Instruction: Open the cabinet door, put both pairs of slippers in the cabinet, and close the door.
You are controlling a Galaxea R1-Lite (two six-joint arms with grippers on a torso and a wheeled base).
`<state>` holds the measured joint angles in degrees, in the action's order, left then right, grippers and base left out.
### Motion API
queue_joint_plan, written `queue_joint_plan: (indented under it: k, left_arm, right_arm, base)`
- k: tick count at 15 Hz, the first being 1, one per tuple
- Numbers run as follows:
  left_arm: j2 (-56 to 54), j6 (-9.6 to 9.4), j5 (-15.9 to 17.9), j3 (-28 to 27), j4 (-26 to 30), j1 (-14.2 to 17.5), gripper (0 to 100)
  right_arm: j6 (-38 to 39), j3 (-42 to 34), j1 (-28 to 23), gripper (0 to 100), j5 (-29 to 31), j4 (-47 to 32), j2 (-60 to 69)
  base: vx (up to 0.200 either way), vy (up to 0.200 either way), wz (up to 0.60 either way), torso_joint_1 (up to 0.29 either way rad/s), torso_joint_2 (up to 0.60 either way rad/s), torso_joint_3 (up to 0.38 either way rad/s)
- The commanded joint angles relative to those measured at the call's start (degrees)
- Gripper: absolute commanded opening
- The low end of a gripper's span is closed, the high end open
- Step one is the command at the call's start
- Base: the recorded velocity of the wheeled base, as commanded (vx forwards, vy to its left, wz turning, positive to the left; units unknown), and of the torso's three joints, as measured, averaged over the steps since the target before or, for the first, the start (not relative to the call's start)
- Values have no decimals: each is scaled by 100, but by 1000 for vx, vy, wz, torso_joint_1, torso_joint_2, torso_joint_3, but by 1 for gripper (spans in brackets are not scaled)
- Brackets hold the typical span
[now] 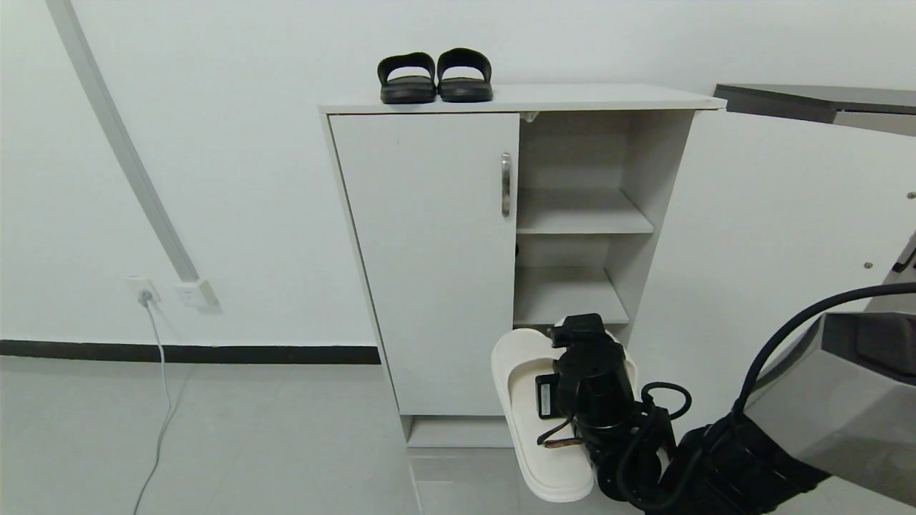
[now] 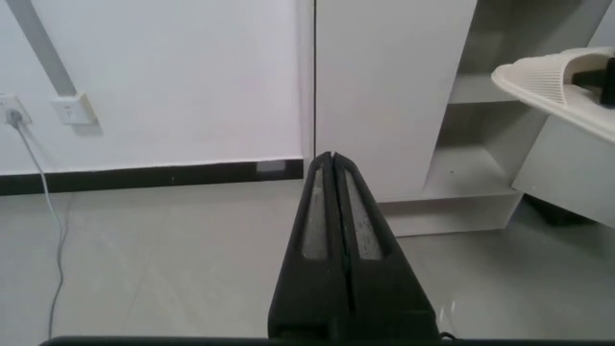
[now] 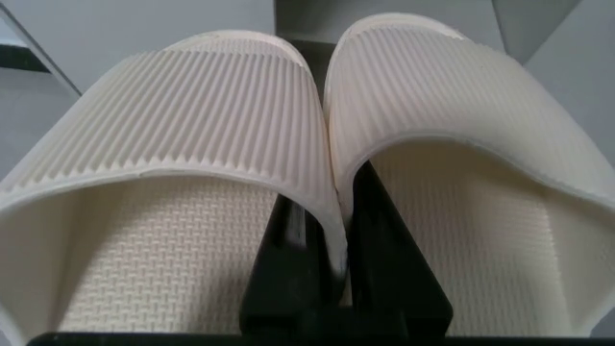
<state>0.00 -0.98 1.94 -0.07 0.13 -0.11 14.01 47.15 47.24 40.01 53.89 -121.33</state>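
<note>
1. Right end effector point(image 3: 332, 245) grips the inner edges of both white slippers point(image 1: 519, 393), held before the open right side of the cabinet point(image 1: 429, 272), near the lower shelf point(image 1: 565, 297).
2. Left end effector point(image 2: 332, 192) is closed and empty, low over the floor point(image 2: 173, 269).
3. Black slippers point(image 1: 435, 77) sit on the cabinet top; the right door point(image 1: 773, 236) stands open.

Cabinet point(image 1: 608, 96): white, upright against the wall, shelves showing on its right half.
Left door point(image 1: 429, 265): shut, metal handle at its inner edge.
Right door point(image 1: 773, 236): swung wide open.
Black slippers point(image 1: 435, 76): paired side by side on the cabinet top.
White slippers point(image 1: 515, 386): pinched together by the right claw point(image 3: 322, 250), just before the low shelves.
</note>
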Motion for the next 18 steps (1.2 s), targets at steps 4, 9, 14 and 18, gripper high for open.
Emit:
queue_joint_plan:
  k: [4, 9, 14, 18]
  left_arm:
    - [9, 1, 0, -1, 4, 2, 0]
    - [9, 10, 0, -1, 4, 2, 0]
    - [18, 10, 0, -1, 4, 2, 0]
    - [9, 10, 0, -1, 4, 2, 0]
  right_arm:
    - [-3, 92, -83, 0, 7, 130, -330]
    - [-3, 119, -101, 0, 16, 209, -514]
    - [-30, 127, -136, 0, 95, 315, -602]
    - [-30, 171, -162, 0, 95, 323, -672]
  base:
    - [0, -150, 0, 4, 2, 3]
    - [0, 0, 0, 0, 0, 0]
    - [0, 0, 0, 0, 0, 0]
    - [0, 0, 0, 0, 0, 0]
